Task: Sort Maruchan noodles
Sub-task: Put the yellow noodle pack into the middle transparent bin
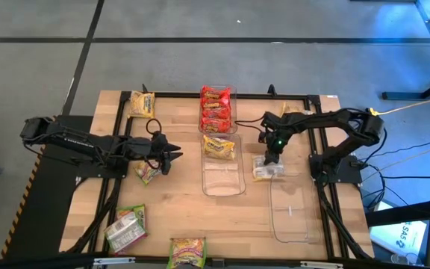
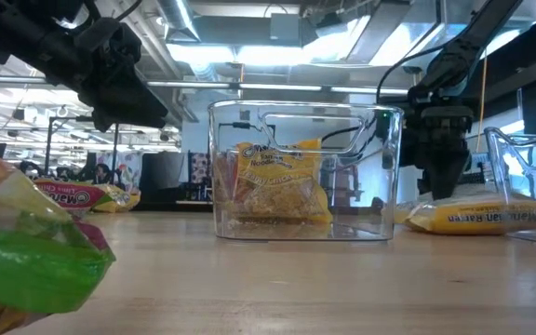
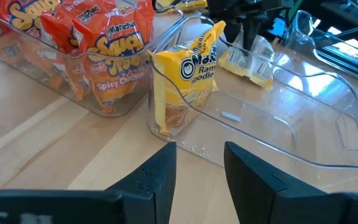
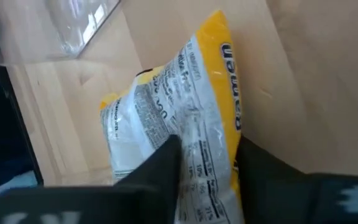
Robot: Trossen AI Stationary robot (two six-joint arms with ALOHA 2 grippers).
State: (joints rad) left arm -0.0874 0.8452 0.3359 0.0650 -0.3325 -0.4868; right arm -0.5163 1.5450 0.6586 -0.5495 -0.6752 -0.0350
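Maruchan noodles risk: the right gripper (image 4: 207, 163) is still closing around the yellow packet (image 4: 185, 124), not yet holding it firmly, so it may slip, while the left gripper (image 3: 199, 171) waits half-open, empty.

My right gripper (image 1: 272, 160) points down, fingers (image 4: 160, 163) closing around a packet's body; my left gripper (image 1: 175, 155) hovers (fingers parted, nothing between them).

The middle clear bin (image 1: 222, 173) holds one yellow packet (image 1: 219, 146) at its far end; its near part lies bare. Red packets (image 1: 216, 109) fill the far bin (image 1: 234, 112).
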